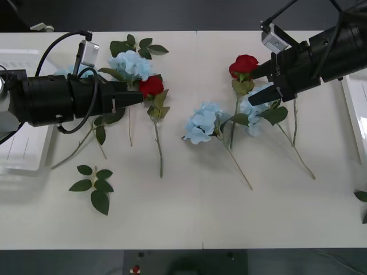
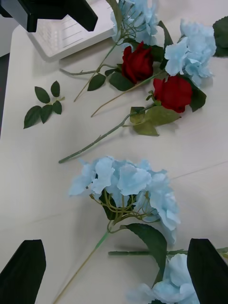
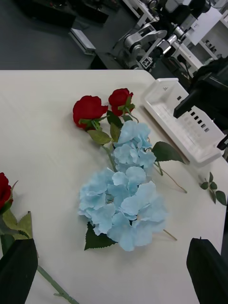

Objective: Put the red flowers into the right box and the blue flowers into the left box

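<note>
Several red flowers and blue flowers lie on the white table. One red flower (image 1: 151,86) lies just ahead of my left gripper (image 1: 136,98), which is open and holds nothing. Another red flower (image 1: 243,64) lies beside my right gripper (image 1: 258,81), also open and holding nothing. Blue flowers lie at the back left (image 1: 131,63), the middle (image 1: 202,123) and under the right gripper (image 1: 255,107). The right wrist view has the middle blue flower (image 2: 128,185) in front of my right gripper (image 2: 114,273). The left box (image 1: 23,154) lies partly under the left arm. The right box (image 1: 358,109) is at the right edge.
A bloomless leaf sprig (image 1: 94,183) lies on the table front left, and another leaf (image 1: 361,196) at the right edge. Long thin stems run toward the front. The table's front half is mostly bare. A dark floor and machines stand beyond the table in the left wrist view.
</note>
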Tool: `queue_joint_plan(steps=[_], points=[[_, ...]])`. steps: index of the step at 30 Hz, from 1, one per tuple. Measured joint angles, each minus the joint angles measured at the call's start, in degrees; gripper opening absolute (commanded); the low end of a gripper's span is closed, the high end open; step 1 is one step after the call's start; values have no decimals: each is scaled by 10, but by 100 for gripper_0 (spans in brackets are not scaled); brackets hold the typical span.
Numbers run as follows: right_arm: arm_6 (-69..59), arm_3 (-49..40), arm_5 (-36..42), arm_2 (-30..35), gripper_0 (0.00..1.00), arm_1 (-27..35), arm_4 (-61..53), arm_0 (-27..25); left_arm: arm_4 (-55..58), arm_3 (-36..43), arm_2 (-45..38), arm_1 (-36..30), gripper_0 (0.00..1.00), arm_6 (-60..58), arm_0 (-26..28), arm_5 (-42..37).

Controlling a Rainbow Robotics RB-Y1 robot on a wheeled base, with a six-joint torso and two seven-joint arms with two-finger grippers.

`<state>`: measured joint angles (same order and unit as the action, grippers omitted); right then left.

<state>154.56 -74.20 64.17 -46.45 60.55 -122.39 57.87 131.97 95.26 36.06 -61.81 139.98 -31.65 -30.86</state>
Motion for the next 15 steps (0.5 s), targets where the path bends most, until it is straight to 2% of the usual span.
queue_joint_plan(steps=[2,3,15], points=[[0,0,0,0,87,0,0,0,0,0,0,0,93,0,0,0],[0,0,0,0,87,0,0,0,0,0,0,0,100,0,0,0],[0,0,0,0,87,0,0,0,0,0,0,0,100,0,0,0]])
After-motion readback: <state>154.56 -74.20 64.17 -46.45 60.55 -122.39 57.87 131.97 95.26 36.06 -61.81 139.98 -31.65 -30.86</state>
